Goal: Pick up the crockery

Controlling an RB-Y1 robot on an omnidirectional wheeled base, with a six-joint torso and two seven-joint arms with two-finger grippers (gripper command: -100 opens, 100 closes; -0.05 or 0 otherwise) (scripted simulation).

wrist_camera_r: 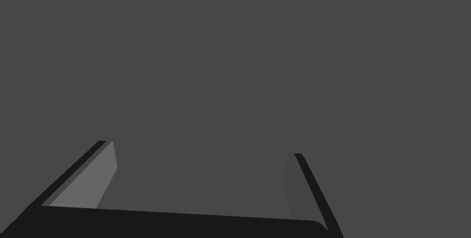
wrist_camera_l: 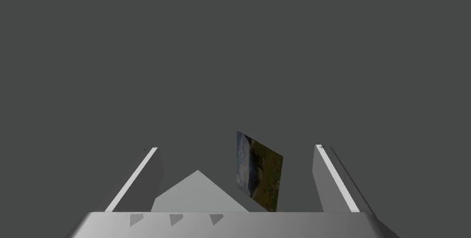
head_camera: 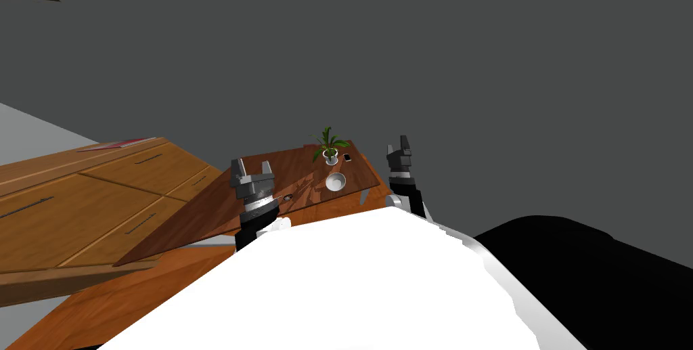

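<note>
on wooden table [head_camera: 203, 221]: white bowl [head_camera: 335, 181], potted plant [head_camera: 329, 146]

A small white bowl [head_camera: 335, 181] stands upright, mouth up and empty, on the reddish-brown wooden surface [head_camera: 223, 210]. It lies near the far end, just beside a potted plant [head_camera: 329, 153].

no legible text, labels or numbers

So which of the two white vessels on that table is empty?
The bowl, the wide, shallow one. The pot just beyond it holds a green plant.
</note>
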